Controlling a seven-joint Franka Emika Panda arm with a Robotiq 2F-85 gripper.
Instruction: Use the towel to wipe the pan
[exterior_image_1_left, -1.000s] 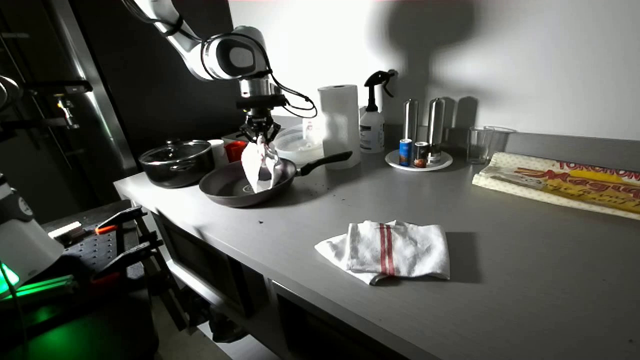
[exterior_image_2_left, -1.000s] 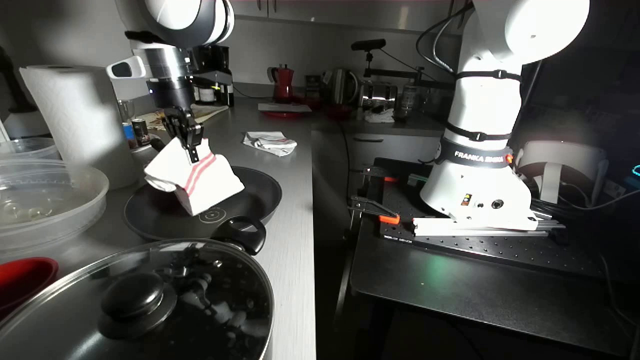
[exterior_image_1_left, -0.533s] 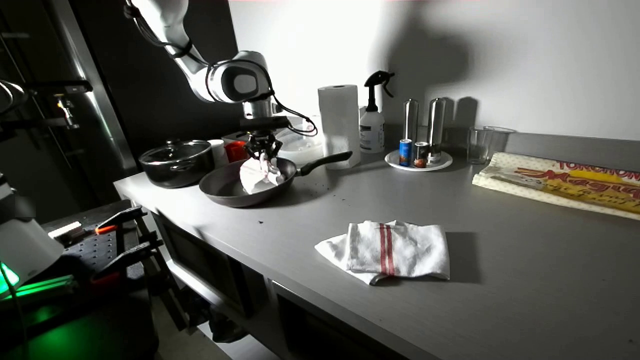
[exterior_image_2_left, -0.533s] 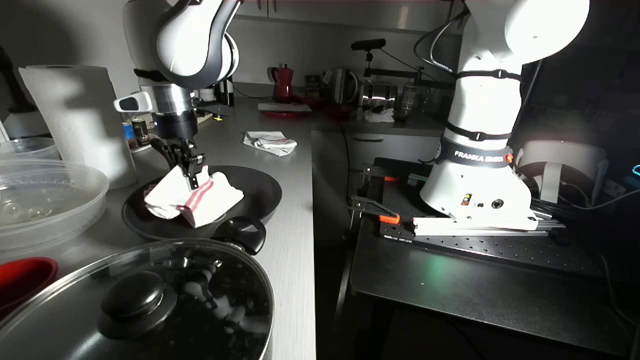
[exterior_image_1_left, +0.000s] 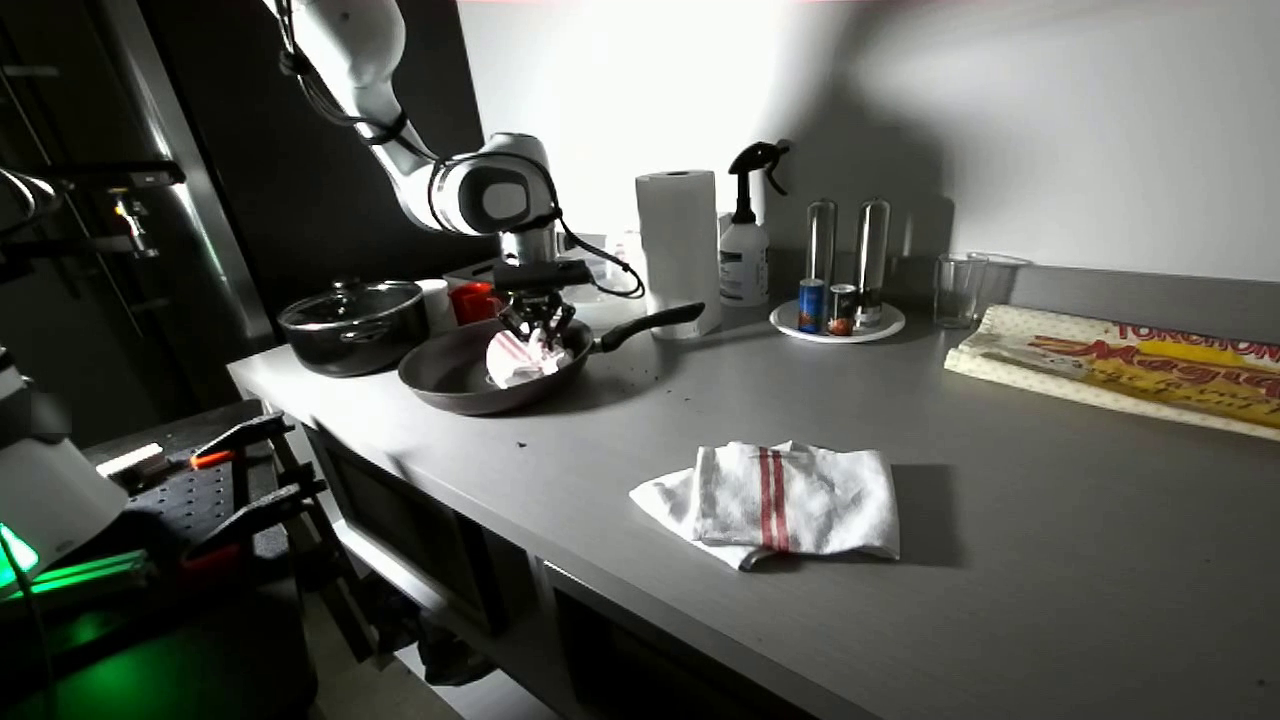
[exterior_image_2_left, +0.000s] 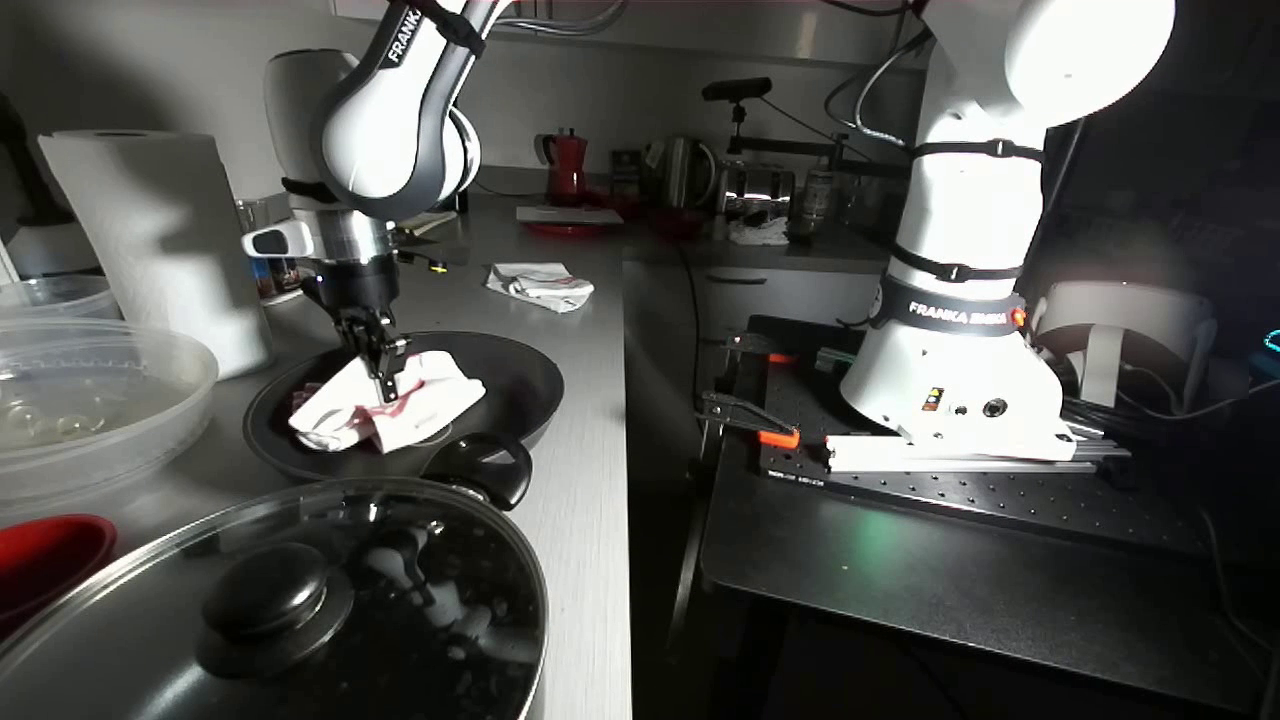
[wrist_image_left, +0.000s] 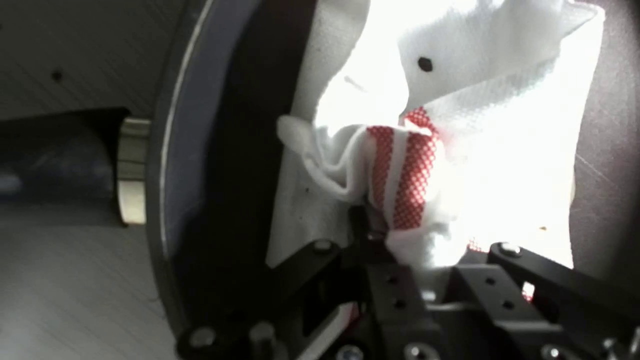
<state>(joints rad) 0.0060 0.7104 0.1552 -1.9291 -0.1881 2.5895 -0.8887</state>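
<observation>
The robot's gripper (exterior_image_1_left: 540, 335) pinched a bunched fold of a white, red-striped towel (exterior_image_2_left: 430, 408), low inside a dark frying pan (exterior_image_2_left: 515, 385). The rest of the towel lay spread and creased across part of the pan. The pan stood near the front edge of the grey bench (exterior_image_1_left: 1000, 560), beside a lidded black pot (exterior_image_1_left: 350, 330) by the front corner, and its handle (exterior_image_1_left: 655, 321) pointed towards a paper roll (exterior_image_1_left: 680, 255) nearer the back edge. A folded striped cloth (exterior_image_1_left: 805, 500) lay further along the front edge.

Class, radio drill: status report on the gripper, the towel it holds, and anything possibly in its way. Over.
Gripper closed on towel. Cloth rumpled inside pan. Lidded pot close beside pan, might crowd wide strokes.
</observation>
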